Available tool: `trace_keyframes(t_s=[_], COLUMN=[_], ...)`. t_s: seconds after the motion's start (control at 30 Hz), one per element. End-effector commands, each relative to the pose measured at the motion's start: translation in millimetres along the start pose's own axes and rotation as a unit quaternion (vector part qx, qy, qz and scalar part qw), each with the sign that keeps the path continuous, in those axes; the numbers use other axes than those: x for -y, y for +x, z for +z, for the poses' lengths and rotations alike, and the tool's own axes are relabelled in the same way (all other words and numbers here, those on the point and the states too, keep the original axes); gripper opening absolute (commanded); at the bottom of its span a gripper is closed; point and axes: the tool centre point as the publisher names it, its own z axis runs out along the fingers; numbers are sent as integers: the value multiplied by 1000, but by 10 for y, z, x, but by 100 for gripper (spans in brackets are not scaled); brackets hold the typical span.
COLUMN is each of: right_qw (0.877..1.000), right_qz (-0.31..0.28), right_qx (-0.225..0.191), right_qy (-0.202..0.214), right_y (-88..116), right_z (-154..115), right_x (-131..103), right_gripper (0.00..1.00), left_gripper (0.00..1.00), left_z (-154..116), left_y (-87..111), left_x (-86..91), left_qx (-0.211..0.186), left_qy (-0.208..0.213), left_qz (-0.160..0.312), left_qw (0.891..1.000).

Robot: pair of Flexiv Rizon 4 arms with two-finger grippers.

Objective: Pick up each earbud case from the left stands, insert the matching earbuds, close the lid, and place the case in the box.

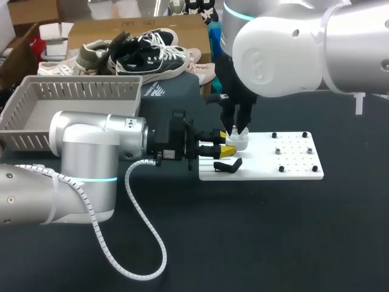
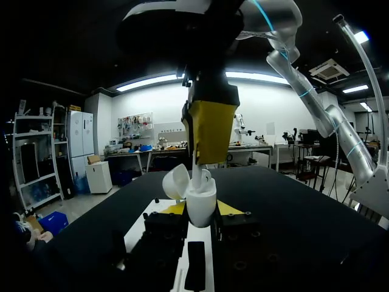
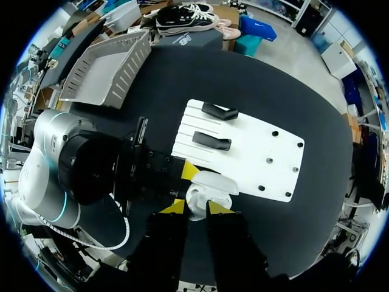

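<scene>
Between the yellow tips of my left gripper point(image 2: 200, 210), clamped from both sides, the white earbud case point(image 2: 200, 202) stands upright over the left end of the white board point(image 1: 285, 163). Its long axis is level, with the mouth up and the lid point(image 2: 176, 181) swung open, leaning to one side. I judge it is braced this way so the mouth faces my right gripper point(image 1: 233, 131), which hangs straight above. That gripper's fingers are narrowed on what looks like a white earbud point(image 2: 195, 169), its stem pointing down into the case. Two black stands point(image 3: 211, 141) lie on the board beside it, and the grey box point(image 1: 73, 97) sits well off to the left.
</scene>
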Motion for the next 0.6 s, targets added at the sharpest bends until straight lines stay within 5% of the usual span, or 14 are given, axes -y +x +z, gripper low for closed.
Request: trace_keyframes(t_s=[0.03, 0.6], right_qw=[1000, 1000], right_qz=[1, 5], right_qx=[0, -3], right_qy=[1, -3], right_y=[-20, -40], right_z=[27, 77], right_x=[-14, -26], right_gripper=[0, 0], left_gripper=[0, 0], left_z=[2, 2], left_y=[3, 3], left_x=[6, 6], left_qx=[1, 1], left_qy=[-1, -1], left_qz=[0, 0], left_qw=[1000, 1000])
